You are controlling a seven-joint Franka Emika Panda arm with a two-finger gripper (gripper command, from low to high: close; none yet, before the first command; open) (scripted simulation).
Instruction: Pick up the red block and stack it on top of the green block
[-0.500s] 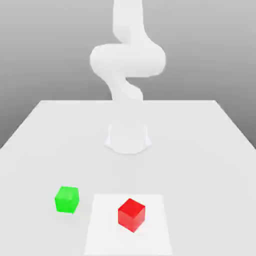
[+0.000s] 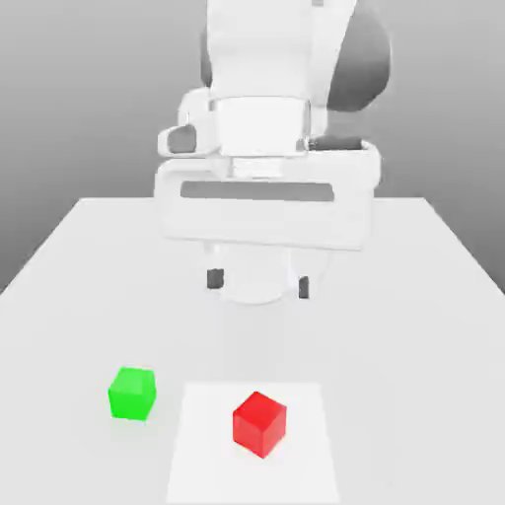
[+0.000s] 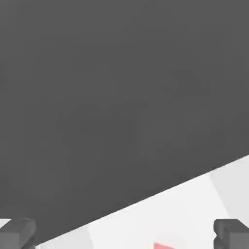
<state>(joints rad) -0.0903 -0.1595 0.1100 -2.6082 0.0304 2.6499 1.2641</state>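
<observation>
Arm swung forward and down since the earlier frame: hand now large in the exterior view, hiding the base it stood clear of before; both blocks unmoved.

Red block (image 2: 259, 424) resting on the lighter square patch (image 2: 306, 464) of the table (image 2: 434, 325), one corner edge facing the camera, at roughly 6 o'clock from the gripper (image 2: 258, 283) in the exterior view. Nothing touching it. Sliver of red (image 3: 164, 245) also visible at the edge of the hand view, between the two fingertips (image 3: 232, 232).

Green block (image 2: 132, 393) at about 9 o'clock from the red one, near it but apart, just off the patch's edge on bare table.

Gripper spread wide, fingers empty, dark pads well apart, nothing pinched. Hanging above the table behind both blocks, clear of them, red block ahead of it toward the camera. Hand body white, wide bar across, wrist and a grey joint cap (image 2: 363, 59) above at 12 o'clock.

Grey backdrop behind the table.
</observation>
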